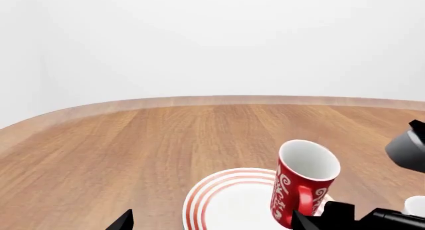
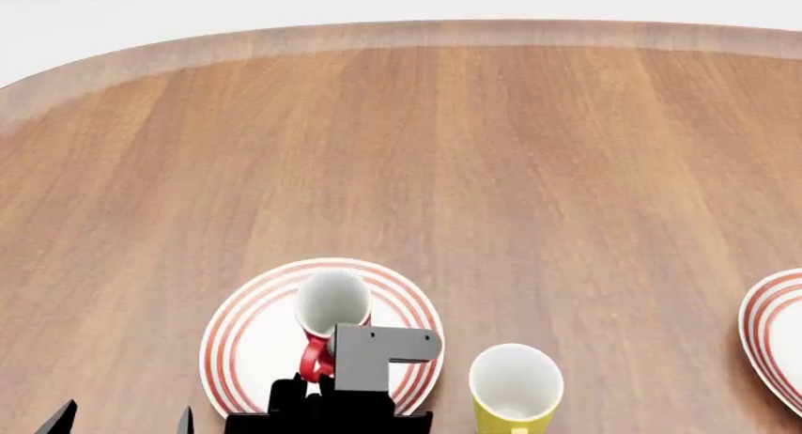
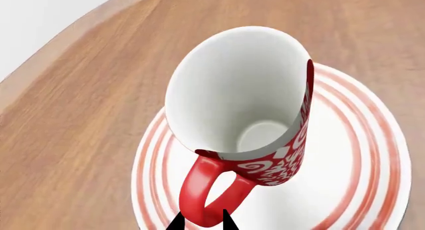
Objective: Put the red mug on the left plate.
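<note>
Red mug (image 3: pixel 265 135) is tilting over the left plate (image 2: pixel 239 340) near the tabletop's (image 2: pixel 501 171) front edge, the right gripper (image 3: pixel 202 221) pinching its handle for lowering; left jaws' state is unclear.

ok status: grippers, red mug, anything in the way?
Right gripper at the red mug handle, grip unconfirmed. Left gripper apart from it, state unclear. Mug over the left plate, tilted. Yellow mug beside the plate, not blocking.
</note>
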Tool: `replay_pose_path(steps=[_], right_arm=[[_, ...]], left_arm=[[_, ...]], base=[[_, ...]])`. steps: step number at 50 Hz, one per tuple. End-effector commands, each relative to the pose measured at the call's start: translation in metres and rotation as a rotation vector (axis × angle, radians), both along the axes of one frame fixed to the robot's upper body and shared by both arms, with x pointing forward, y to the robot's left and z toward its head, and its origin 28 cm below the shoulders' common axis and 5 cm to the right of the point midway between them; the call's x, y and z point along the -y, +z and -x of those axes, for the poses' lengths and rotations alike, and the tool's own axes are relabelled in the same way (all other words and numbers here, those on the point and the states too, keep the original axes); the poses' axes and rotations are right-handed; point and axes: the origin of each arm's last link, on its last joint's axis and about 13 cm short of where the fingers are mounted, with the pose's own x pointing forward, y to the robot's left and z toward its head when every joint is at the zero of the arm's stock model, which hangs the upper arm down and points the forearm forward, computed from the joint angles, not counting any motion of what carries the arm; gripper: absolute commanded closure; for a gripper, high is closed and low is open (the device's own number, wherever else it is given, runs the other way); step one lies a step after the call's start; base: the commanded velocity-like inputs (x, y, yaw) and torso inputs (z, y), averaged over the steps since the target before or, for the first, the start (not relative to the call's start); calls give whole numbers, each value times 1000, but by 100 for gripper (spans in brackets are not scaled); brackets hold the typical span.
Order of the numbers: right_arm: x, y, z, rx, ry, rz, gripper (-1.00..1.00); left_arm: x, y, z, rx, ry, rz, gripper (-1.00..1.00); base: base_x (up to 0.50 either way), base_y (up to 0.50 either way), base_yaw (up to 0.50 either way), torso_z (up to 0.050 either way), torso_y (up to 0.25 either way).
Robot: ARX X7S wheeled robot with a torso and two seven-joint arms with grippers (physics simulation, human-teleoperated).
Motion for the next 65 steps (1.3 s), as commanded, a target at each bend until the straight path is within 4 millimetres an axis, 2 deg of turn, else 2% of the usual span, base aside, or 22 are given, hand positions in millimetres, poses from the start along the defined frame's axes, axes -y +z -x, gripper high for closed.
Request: replay_pose_path(steps=[1, 24, 65], right_arm=[[3, 2, -4, -21, 32, 10, 100], [7, 6, -9, -50, 46, 19, 100], [11, 3, -8, -107, 44, 33, 100]], left_arm=[[0, 0, 0, 0, 0, 1, -100], [0, 0, 0, -1, 2, -2, -100], [-1, -1, 0, 0, 7, -4, -100]], base=[[0, 0, 0, 0, 0], [0, 0, 0, 0, 0], [0, 0, 0, 0, 0]])
